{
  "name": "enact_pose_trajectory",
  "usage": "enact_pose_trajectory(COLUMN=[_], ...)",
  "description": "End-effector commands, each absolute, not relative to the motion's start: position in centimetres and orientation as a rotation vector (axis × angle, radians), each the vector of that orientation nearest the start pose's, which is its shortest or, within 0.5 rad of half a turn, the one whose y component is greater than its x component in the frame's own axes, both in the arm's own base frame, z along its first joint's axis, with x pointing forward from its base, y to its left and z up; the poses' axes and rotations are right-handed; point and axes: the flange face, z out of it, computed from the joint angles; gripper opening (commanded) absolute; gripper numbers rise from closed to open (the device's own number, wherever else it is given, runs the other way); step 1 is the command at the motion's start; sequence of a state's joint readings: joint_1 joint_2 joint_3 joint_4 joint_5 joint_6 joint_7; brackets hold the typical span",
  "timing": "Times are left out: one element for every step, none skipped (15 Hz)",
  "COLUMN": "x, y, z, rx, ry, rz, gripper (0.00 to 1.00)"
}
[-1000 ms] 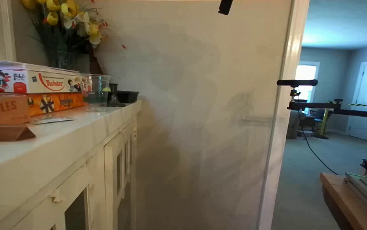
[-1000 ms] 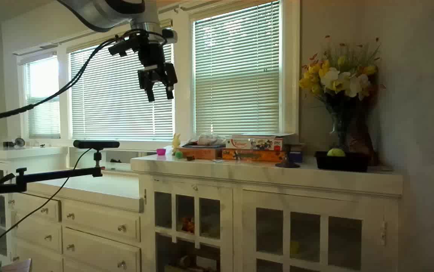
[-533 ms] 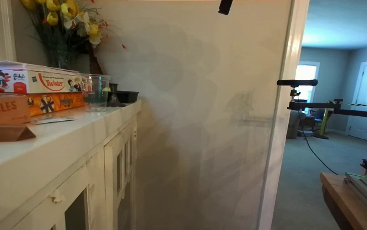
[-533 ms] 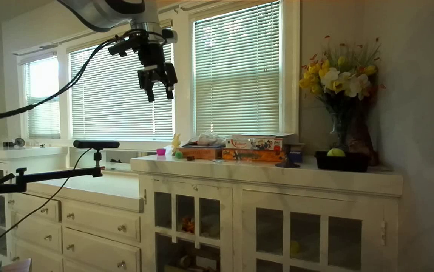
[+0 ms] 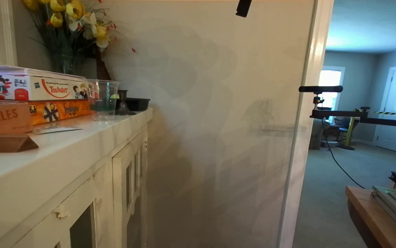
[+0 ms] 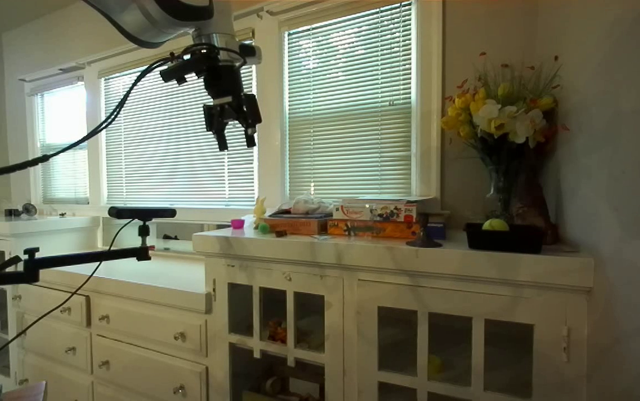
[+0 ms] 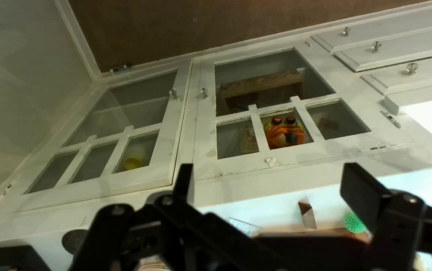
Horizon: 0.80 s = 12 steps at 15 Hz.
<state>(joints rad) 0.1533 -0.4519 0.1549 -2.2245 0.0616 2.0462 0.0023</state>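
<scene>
The claw (image 6: 237, 146) hangs with its fingers spread, well above the worktop (image 5: 58, 140). In an exterior view, a green spiky ball (image 6: 264, 228) sits toward the left end, a small brown block (image 6: 281, 233) just right of it. A white box (image 5: 60, 89) reads "Twister" in red, resting on an orange box (image 5: 60, 111) with unclear lettering; left of that, an orange-brown carton (image 5: 4, 119) shows "FILES".

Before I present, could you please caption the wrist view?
The open, empty tool, with white glass-paned cabinet doors and a spiky green ball beyond.
</scene>
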Motion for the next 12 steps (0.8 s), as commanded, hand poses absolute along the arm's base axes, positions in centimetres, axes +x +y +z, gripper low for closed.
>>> enact_pose_trajectory(x=[41.6, 41.5, 41.5, 41.5, 41.5, 41.6, 41.6, 41.7, 41.7, 41.7, 41.8, 41.8], y=[14.4, 14.1, 13.9, 13.7, 13.6, 13.4, 13.2, 13.1, 12.9, 12.8, 12.7, 12.5], z=[56.2, 55.8, 55.2, 54.6, 53.9, 53.3, 52.6, 52.1, 51.6, 51.0, 50.5, 49.9], rx=[-3.097, -3.104, -3.112, -3.126, -3.145, -3.159, -3.174, -3.183, -3.195, -3.205, -3.213, -3.218], ry=[-0.379, -0.36, -0.349, -0.334, -0.347, -0.357, -0.362, -0.372, -0.384, -0.401, -0.417, -0.429], rz=[-0.396, -0.385, -0.372, -0.364, -0.379, -0.379, -0.382, -0.392, -0.403, -0.419, -0.443, -0.466], gripper=[1.0, 1.0, 1.0, 1.0, 1.0, 1.0, 1.0, 1.0, 1.0, 1.0, 1.0, 1.0])
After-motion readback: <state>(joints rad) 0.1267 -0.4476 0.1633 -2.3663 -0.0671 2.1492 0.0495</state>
